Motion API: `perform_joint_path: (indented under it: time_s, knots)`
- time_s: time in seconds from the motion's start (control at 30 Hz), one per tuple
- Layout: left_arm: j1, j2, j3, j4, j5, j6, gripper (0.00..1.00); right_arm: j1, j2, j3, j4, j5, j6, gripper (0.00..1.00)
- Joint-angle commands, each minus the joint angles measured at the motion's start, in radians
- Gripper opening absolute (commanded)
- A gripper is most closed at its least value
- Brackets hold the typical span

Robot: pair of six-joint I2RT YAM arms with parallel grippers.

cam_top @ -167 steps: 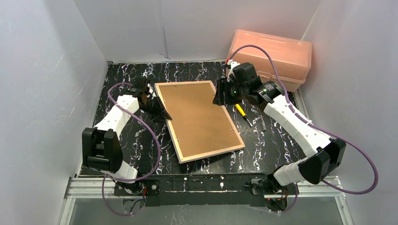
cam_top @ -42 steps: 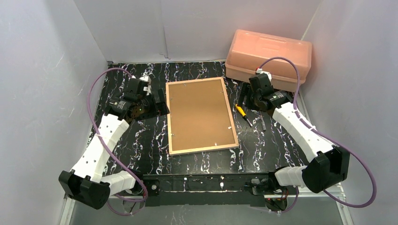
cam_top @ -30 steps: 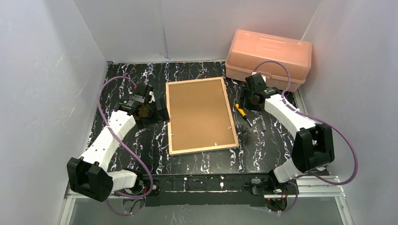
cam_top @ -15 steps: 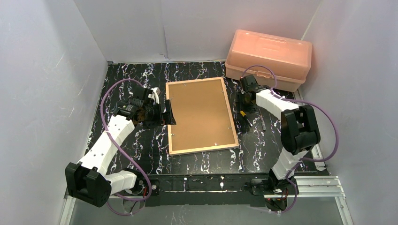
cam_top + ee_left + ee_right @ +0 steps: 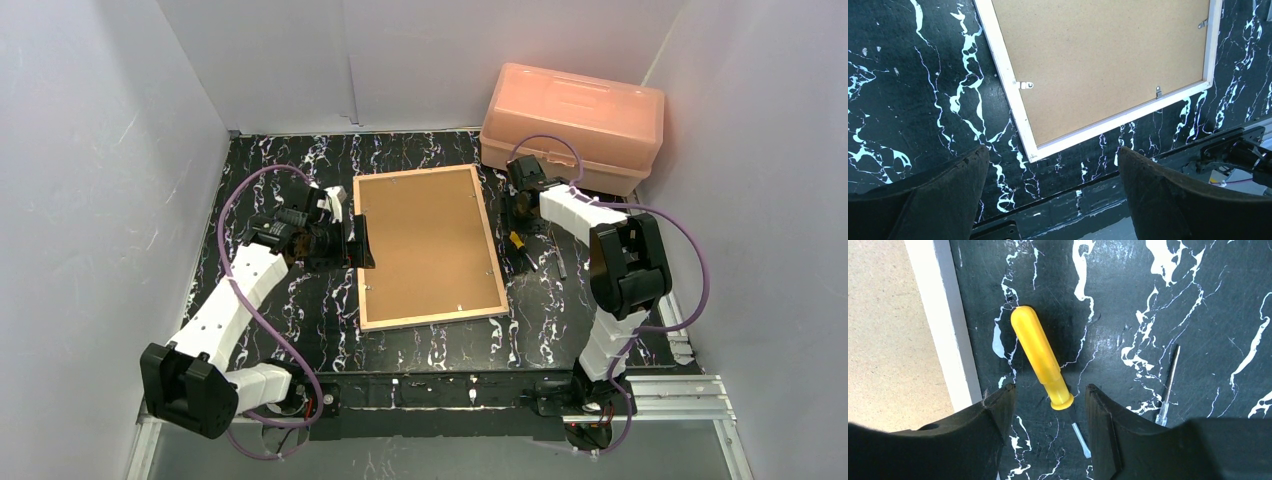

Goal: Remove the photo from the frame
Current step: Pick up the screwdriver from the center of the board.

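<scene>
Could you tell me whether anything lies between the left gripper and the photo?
Yes. The frame lies face down, so the brown backing board, held by metal clips, covers the photo completely. The open left gripper is at the frame's left edge.

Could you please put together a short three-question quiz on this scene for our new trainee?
1. True or false: the frame lies with its back facing up.
2. What lies between the fingers of the right gripper? A) a pencil B) a yellow screwdriver C) a spoon
3. Fill in: the ___ gripper hangs over the frame's left edge, wide open and empty.
Key: 1 true; 2 B; 3 left gripper.
</scene>
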Motion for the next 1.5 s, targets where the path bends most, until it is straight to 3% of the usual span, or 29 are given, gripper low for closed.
perform_joint_path:
  time_s: [0.0, 0.43, 0.63, 0.8, 0.93, 1.13, 1.33, 1.47]
  knots:
    - [-0.012, 0.001, 0.051, -0.039, -0.008, 0.047, 0.99, -0.002, 0.007, 0.009, 0.029, -0.028, -0.023, 0.60]
    - [-0.029, -0.034, 0.032, -0.041, -0.013, 0.048, 0.99, -0.002, 0.075, 0.000, 0.005, -0.010, -0.012, 0.52]
    - [-0.028, -0.041, 0.021, -0.027, 0.008, 0.022, 0.98, -0.001, 0.013, -0.037, -0.015, -0.024, -0.021, 0.30]
    - [-0.029, -0.043, 0.006, 0.003, 0.067, -0.006, 0.99, -0.002, -0.087, -0.013, -0.045, -0.081, 0.006, 0.25]
    - [-0.028, -0.046, -0.008, 0.072, 0.201, -0.021, 0.99, -0.001, -0.156, 0.014, -0.042, -0.231, 0.061, 0.25]
    - [-0.047, -0.049, -0.020, 0.245, 0.381, -0.109, 0.99, 0.029, -0.240, -0.022, 0.153, -0.586, 0.259, 0.23]
    - [-0.077, -0.069, -0.018, 0.382, 0.365, -0.192, 0.98, 0.151, -0.290, -0.026, 0.432, -0.675, 0.456, 0.24]
    - [-0.091, -0.080, -0.020, 0.493, 0.364, -0.260, 0.91, 0.230, -0.288, 0.000, 0.592, -0.688, 0.562, 0.25]
